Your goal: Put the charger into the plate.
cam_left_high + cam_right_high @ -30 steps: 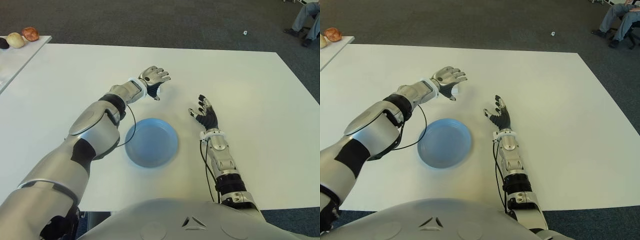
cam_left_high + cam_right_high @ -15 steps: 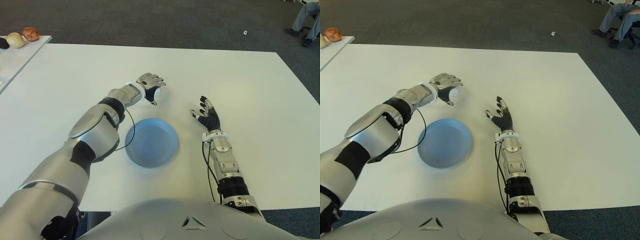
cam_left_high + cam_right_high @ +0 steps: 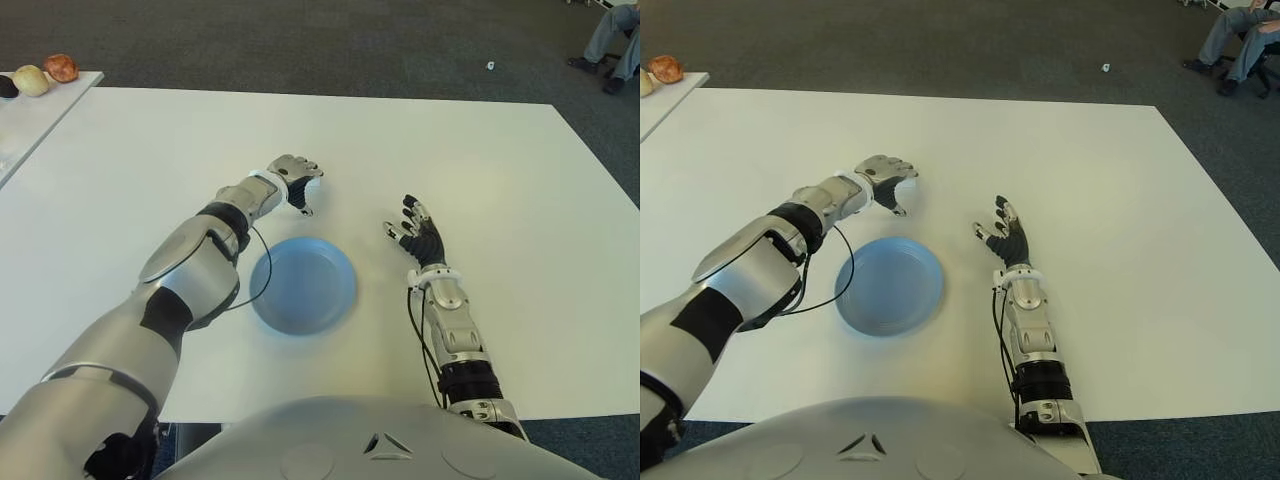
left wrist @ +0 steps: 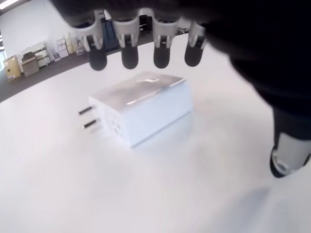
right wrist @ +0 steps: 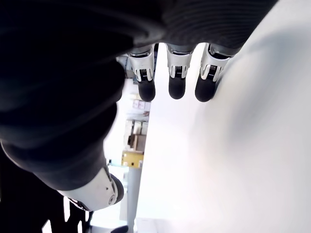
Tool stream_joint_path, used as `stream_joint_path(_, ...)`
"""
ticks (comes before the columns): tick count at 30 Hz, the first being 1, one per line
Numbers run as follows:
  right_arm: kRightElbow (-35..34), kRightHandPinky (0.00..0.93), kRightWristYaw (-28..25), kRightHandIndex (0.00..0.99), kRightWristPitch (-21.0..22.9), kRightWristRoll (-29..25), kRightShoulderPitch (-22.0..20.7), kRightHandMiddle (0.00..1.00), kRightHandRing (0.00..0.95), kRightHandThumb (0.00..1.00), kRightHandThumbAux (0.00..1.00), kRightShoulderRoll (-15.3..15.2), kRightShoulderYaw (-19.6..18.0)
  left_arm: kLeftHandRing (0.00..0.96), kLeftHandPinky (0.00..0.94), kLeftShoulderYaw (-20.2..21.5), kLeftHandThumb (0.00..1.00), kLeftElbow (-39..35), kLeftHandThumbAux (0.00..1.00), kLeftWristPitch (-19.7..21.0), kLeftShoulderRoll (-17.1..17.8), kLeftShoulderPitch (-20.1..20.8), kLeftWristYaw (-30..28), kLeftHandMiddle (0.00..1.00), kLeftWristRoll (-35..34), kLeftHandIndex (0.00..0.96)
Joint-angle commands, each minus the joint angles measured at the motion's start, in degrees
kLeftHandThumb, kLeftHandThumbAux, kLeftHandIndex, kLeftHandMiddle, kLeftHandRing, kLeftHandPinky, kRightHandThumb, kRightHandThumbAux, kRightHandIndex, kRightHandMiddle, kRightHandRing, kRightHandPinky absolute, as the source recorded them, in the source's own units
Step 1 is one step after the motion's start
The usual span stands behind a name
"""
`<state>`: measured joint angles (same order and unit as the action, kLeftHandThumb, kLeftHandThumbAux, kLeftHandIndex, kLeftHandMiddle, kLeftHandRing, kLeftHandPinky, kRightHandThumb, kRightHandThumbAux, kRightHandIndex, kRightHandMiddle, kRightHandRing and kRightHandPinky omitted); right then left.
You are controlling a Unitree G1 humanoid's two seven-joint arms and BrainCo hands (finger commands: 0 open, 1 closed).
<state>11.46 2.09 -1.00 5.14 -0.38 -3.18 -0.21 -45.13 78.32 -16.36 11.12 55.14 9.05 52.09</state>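
A white charger (image 4: 141,112) with two metal prongs lies on the white table (image 3: 480,160). My left hand (image 3: 295,178) hovers palm-down right over it, so the eye views hide the charger almost entirely. In the left wrist view the fingertips (image 4: 129,57) hang spread just above the charger and the thumb stands off to one side; nothing is grasped. The empty blue plate (image 3: 303,285) sits nearer to me than that hand. My right hand (image 3: 418,230) shows to the right of the plate, fingers spread and holding nothing.
A second white table (image 3: 30,110) at the far left carries three small round items (image 3: 45,72). A seated person's legs (image 3: 615,35) show at the far right on the dark carpet. Bare white tabletop extends right of and beyond my hands.
My left hand has come down and drawn back slightly toward me, its fingers still spread over the charger. My right hand has slid a little nearer to me.
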Motion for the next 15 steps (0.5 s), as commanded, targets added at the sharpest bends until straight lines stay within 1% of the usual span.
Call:
stream_joint_path(1, -0.13, 0.065, -0.34, 0.009, 2.01, -0.61, 1.59, 0.012, 0.016, 0.0, 0.843, -0.21, -0.47, 0.0, 0.0, 1.24, 0.0, 0.37, 0.499, 0.94, -0.55, -1.71, -1.73, 0.0, -1.33, 0.0)
stream_joint_path(9, -1.21, 0.058, -1.03, 0.004, 2.29, -0.73, 2.28, 0.006, 0.01, 0.0, 0.849, -0.37, -0.56, 0.0, 0.0, 5.84, 0.0, 0.3, 0.486, 3.06, -1.48, -3.09, -3.34, 0.0, -6.04, 0.0)
stream_joint_path(15, -1.35, 0.06, -1.16, 0.002, 2.44, -0.77, 2.53, 0.003, 0.008, 0.0, 0.844, -0.23, -0.73, 0.0, 0.0, 7.86, 0.0, 0.2, 0.482, 4.21, -1.75, -3.61, -4.45, 0.0, -7.9, 0.0)
